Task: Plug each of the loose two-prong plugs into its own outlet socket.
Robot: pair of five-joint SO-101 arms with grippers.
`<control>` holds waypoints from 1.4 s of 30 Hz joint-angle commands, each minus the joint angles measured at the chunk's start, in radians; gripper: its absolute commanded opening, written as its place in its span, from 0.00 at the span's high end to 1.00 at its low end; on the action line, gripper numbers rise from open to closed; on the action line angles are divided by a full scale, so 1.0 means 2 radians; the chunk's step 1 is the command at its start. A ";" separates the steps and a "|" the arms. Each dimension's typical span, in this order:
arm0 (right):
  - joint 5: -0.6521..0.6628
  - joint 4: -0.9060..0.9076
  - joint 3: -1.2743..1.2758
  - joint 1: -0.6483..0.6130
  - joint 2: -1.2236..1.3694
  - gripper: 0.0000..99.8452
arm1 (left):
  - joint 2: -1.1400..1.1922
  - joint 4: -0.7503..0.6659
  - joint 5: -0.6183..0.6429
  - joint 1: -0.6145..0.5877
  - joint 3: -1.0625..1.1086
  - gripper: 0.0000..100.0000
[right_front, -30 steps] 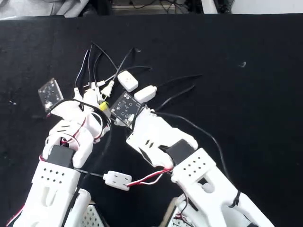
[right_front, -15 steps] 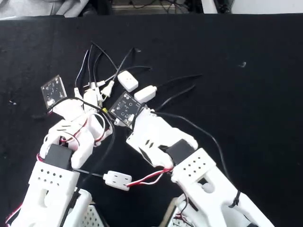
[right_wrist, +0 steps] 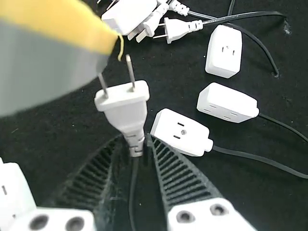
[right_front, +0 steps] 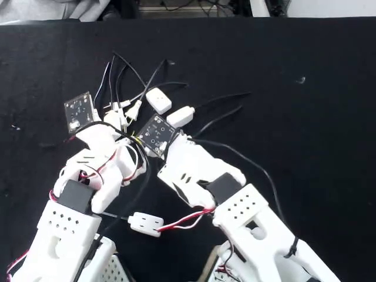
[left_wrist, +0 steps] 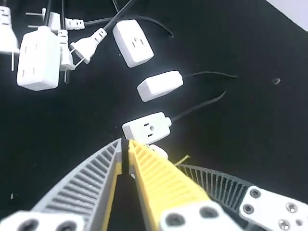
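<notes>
My right gripper [right_wrist: 134, 140] is shut on the cable end of a white two-prong plug [right_wrist: 122, 103], prongs pointing away from the wrist. Close beside it lies a white outlet socket [right_wrist: 182, 132], slots up; two more sockets [right_wrist: 225, 52] [right_wrist: 226, 103] lie farther off. My left gripper [left_wrist: 124, 142] is shut just short of a socket [left_wrist: 147, 127]. A thin dark line runs between its fingers, and I cannot tell whether that is a cable. In the high view the left arm [right_front: 94, 158] and right arm [right_front: 200, 167] meet at the plug cluster [right_front: 120, 114].
A big white adapter [left_wrist: 38, 57] and loose plugs [left_wrist: 89, 44] with black cables lie tangled behind the grippers. Another white socket [right_front: 145, 223] sits between the arms' bases, its black cable running under the left arm. The black tabletop [right_front: 305, 129] stretches wide to the right.
The left arm has swung to the right, bringing its gripper close to the right gripper and the held plug. The right arm has stayed still.
</notes>
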 commanded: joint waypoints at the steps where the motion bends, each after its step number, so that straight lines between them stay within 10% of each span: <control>1: -0.001 -0.012 -0.002 0.008 -0.014 0.99 | -0.031 0.003 -0.011 -0.001 -0.030 0.97; 16: -0.005 -0.008 -0.003 0.008 -0.018 0.99 | -0.289 -0.124 0.051 0.009 0.178 0.97; 42: -0.001 -0.007 -0.004 0.025 -0.015 0.99 | -0.109 -0.057 0.011 0.012 0.036 0.97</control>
